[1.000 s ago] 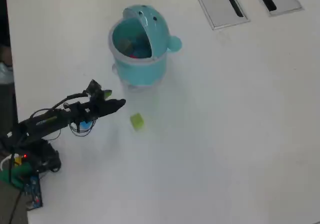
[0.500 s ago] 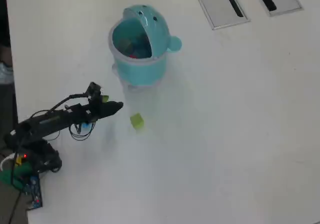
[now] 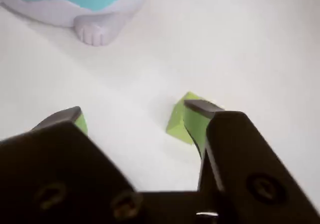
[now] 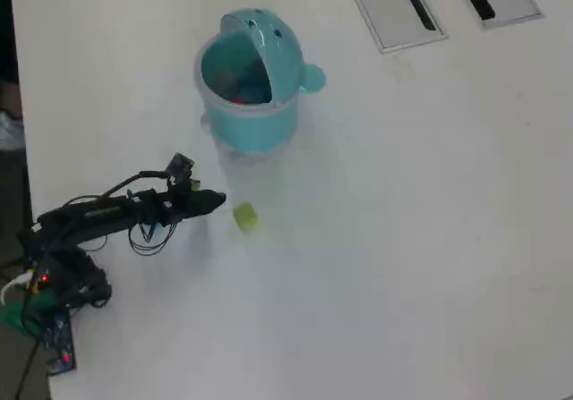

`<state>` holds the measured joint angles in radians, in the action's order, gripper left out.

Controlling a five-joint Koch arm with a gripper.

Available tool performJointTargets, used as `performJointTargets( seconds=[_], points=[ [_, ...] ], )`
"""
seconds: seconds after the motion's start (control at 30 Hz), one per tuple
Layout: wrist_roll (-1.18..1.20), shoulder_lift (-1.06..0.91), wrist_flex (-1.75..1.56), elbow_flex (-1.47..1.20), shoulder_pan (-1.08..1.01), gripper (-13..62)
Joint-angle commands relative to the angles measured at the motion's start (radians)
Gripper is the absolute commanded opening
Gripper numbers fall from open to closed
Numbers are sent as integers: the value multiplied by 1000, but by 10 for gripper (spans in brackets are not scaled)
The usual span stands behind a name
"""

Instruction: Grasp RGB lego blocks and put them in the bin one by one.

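Office-like: white desk (image 4: 403,239) with cable-slot covers (image 4: 394,6).

Overhead view: bright, even light, no hard shadows; white surface (image 4: 403,239) nearly washed out w/ little texture. Faint soft shadow under the bin (image 4: 251,78) and beside the yellow-green block (image 4: 244,217). Pic a bit soft overall, low res; left edge dark.

Wrist view: also bright, surface glows white-pink. Hand (image 3: 135,116) very close, black, out of focus, edges smeared; block (image 3: 181,119) btwn sharp and soft. Bin base at top blurred. Soft grey shadow beneath it.
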<state>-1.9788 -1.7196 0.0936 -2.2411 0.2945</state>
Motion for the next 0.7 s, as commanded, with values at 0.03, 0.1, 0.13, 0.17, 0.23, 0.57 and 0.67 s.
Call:
performJointTargets(
  seconds=[0.03, 0.1, 0.13, 0.17, 0.23, 0.57, 0.67],
  points=[
    [9, 6, -44, 109, -20, 358],
    [35, 17, -44, 120, -26, 358],
    [35, 28, -48, 118, -32, 357],
    [35, 31, -48, 115, -35, 356],
    [37, 55, -60, 126, -38, 354],
    [189, 181, -32, 299, -110, 337],
    [187, 193, 11, 316, -133, 337]
  ],
)
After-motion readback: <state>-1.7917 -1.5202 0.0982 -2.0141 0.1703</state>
